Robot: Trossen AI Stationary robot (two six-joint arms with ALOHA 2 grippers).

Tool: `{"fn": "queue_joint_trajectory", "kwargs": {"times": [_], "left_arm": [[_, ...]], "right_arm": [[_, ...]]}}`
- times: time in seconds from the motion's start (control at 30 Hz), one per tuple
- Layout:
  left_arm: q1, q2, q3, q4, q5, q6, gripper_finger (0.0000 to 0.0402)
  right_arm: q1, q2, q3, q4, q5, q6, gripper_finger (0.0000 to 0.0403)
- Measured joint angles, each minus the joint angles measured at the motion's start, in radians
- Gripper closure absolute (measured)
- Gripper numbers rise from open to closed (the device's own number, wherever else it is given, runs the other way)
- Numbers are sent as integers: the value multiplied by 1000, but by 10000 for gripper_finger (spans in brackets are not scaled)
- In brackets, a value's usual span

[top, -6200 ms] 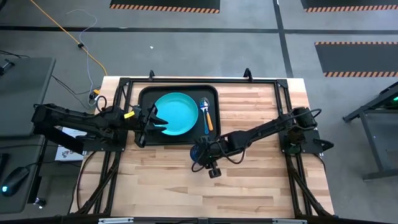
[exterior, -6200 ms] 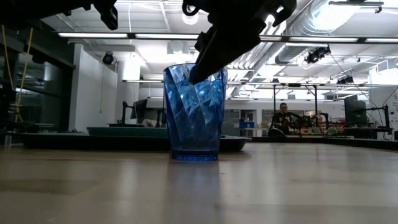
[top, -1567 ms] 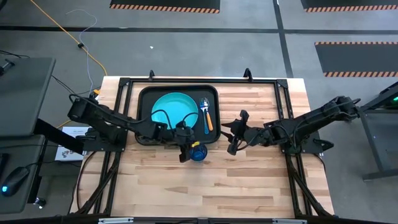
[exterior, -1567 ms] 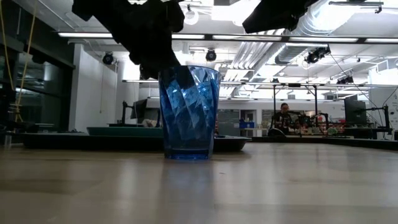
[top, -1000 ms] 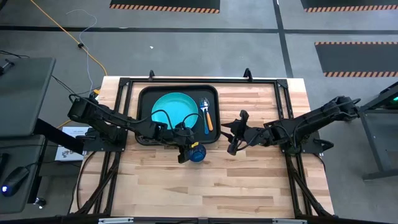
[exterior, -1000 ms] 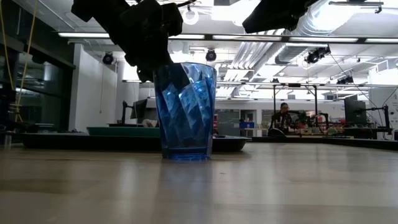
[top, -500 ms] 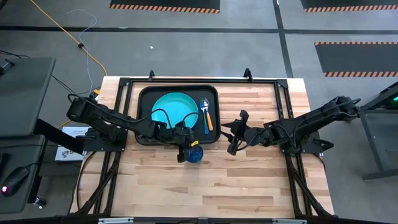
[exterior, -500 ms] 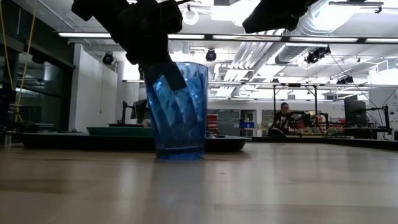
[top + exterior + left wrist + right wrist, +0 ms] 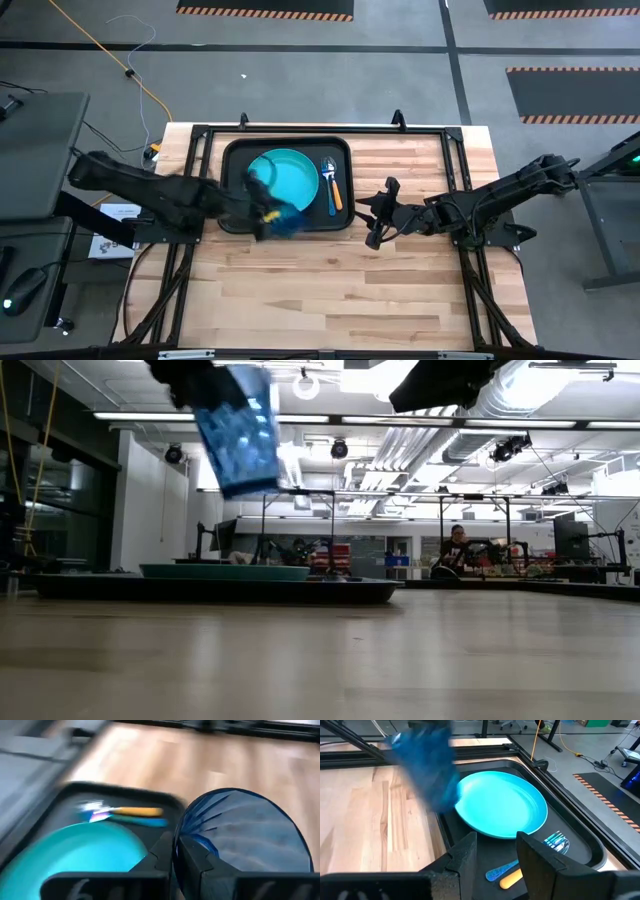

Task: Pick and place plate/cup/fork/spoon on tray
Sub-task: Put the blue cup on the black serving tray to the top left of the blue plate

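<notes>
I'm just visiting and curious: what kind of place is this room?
Probably a robotics lab or workshop: open ceiling ducts, striped floor markings, and more frame rigs beyond the wooden table.

The cup (image 9: 250,837) is see-through blue plastic with shiny ridges. The plate (image 9: 502,805) is smooth, shiny turquoise plastic. The tray (image 9: 580,837) is dark and smooth. The bench (image 9: 400,280) is pale wood planks.

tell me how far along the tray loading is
Done: the plate, fork and spoon already lie in the tray. In hand: the left gripper is shut on the cup's rim, carrying it clear of the table. Left: setting the cup down in the tray. The right gripper waits open beside the tray.
</notes>
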Motion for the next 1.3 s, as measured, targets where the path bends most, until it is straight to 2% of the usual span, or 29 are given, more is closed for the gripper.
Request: {"fn": "queue_joint_trajectory", "kwargs": {"times": [0.1,0.17,0.27,0.37,0.5,0.67,0.8,0.9,1.1,1.3], "left_arm": [[22,-125,0,-158,-168,-46,397],[73,-201,0,-256,-263,-69,397],[209,-286,0,-360,-306,-91,397],[394,-321,0,-428,-275,-86,398],[649,-307,1,-505,-212,-44,398],[859,-253,1,-497,-68,3,398],[938,-207,-18,-434,-4,28,398],[971,-189,-76,-359,18,36,398],[1041,-187,-173,-248,-6,29,398],[1069,-180,-229,-155,22,18,398]], "right_arm": [[0,0,0,2,0,4,272],[0,0,0,6,0,17,272],[0,0,0,8,0,15,272],[0,0,0,9,2,15,272],[0,0,0,9,3,14,272],[0,0,0,8,3,7,272],[0,0,0,8,0,7,272],[0,0,0,8,0,7,272],[0,0,0,8,-2,0,272],[0,0,0,8,-3,-3,272]]}}
